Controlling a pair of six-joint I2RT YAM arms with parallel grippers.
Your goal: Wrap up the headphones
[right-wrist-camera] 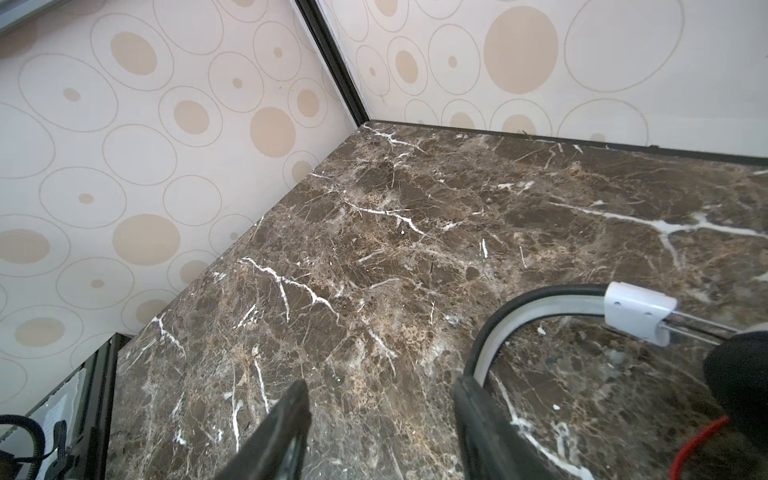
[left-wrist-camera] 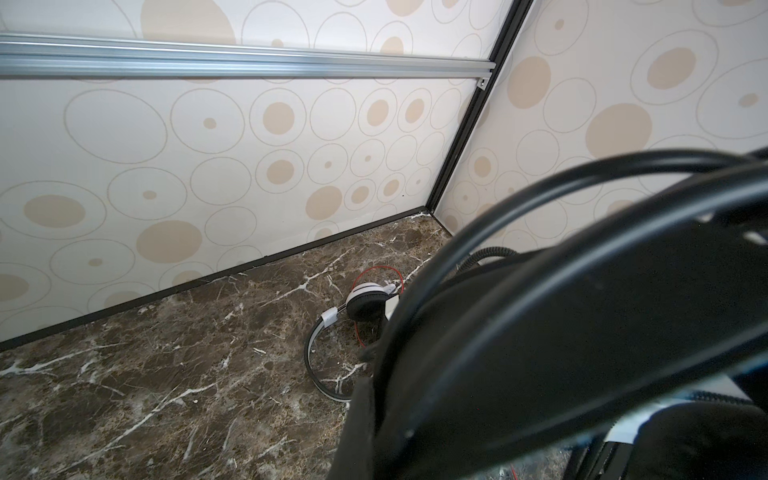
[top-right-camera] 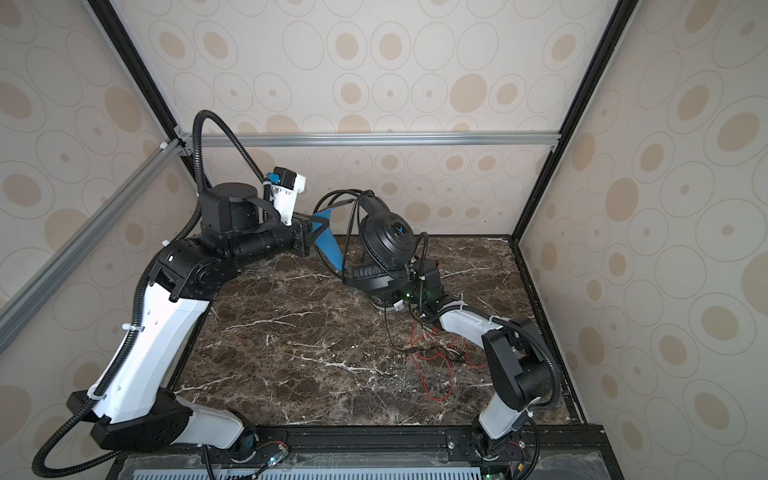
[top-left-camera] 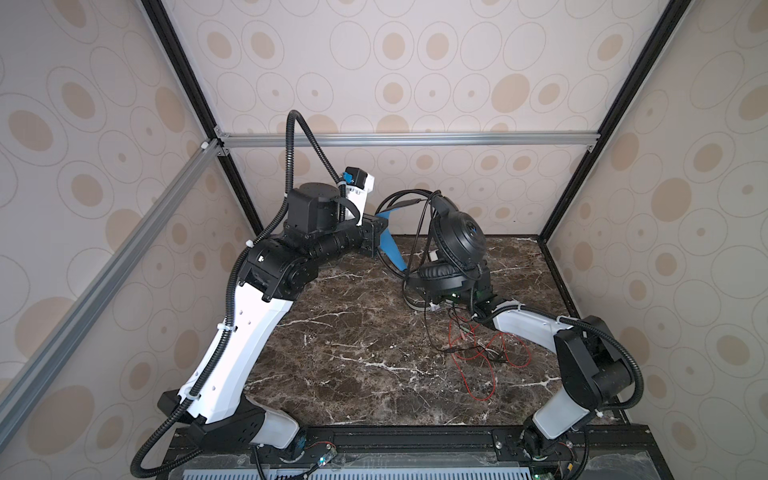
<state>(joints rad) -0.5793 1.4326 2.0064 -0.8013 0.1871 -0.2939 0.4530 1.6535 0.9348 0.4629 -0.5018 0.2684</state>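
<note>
Black headset (top-left-camera: pixel 457 239) hangs centre-right in both top views, long axis near vertical, headband leftmost; left end effector (top-left-camera: pixel 382 232) clamps its blue inner band (top-left-camera: pixel 392 249). White headset (left-wrist-camera: pixel 365 301) lies flat on the bench (left-wrist-camera: pixel 166 374), clear only in wrist views; right end effector (right-wrist-camera: pixel 382 415) gapes empty beside it.

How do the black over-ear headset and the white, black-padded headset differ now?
The black over-ear headset is lifted off the marble table; the white headset lies on it. The black one's cord loops over its band; the white one's red cord sprawls loose. Both are wired.
</note>
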